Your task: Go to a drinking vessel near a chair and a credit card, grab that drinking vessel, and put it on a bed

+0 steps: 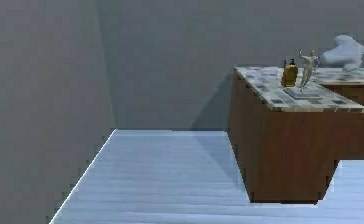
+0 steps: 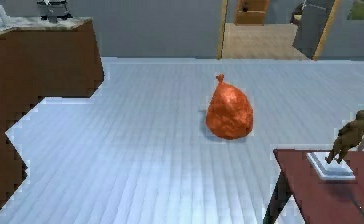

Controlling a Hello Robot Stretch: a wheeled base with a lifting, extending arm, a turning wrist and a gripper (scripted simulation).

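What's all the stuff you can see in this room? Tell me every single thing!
counter: one, brown with a speckled stone top, forward view's right
bottle: one, amber-brown, on the counter
pale figure: one, silvery, on the counter right of the bottle; too small to name
white lump: one, whitish, on the counter at the forward view's top right
bag: one, orange-red, on the floor in the arm side view's middle
table: one, dark red, arm side view's bottom right
statue: one, brown on a white base, on the table
doorway: one, tan-framed, far wall
floor: pale blue planks
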